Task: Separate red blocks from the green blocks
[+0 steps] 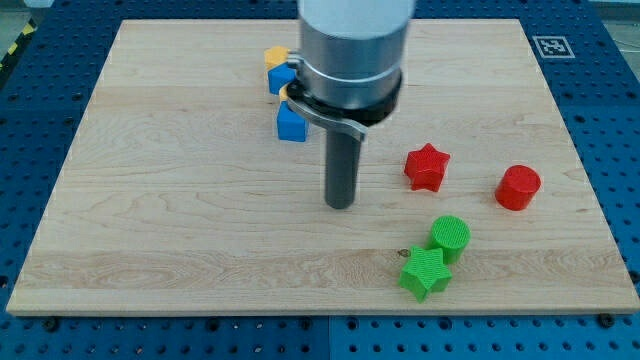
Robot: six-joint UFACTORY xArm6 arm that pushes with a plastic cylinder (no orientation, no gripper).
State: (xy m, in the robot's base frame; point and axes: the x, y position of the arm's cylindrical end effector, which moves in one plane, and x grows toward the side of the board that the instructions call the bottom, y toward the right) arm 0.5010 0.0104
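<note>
A red star block (426, 167) lies right of centre. A red round block (518, 187) lies further to the view's right. A green round block (450, 237) and a green star block (425, 273) touch each other below the red star. My tip (341, 205) rests on the board left of the red star and up-left of the green blocks, touching none of them.
Two blue blocks (291, 123) (281, 78) and a yellow-orange block (275, 56) sit near the view's top, partly hidden by the arm's grey body (352, 50). The wooden board (150, 200) lies on a blue perforated table. A marker tag (553, 46) is at the top right.
</note>
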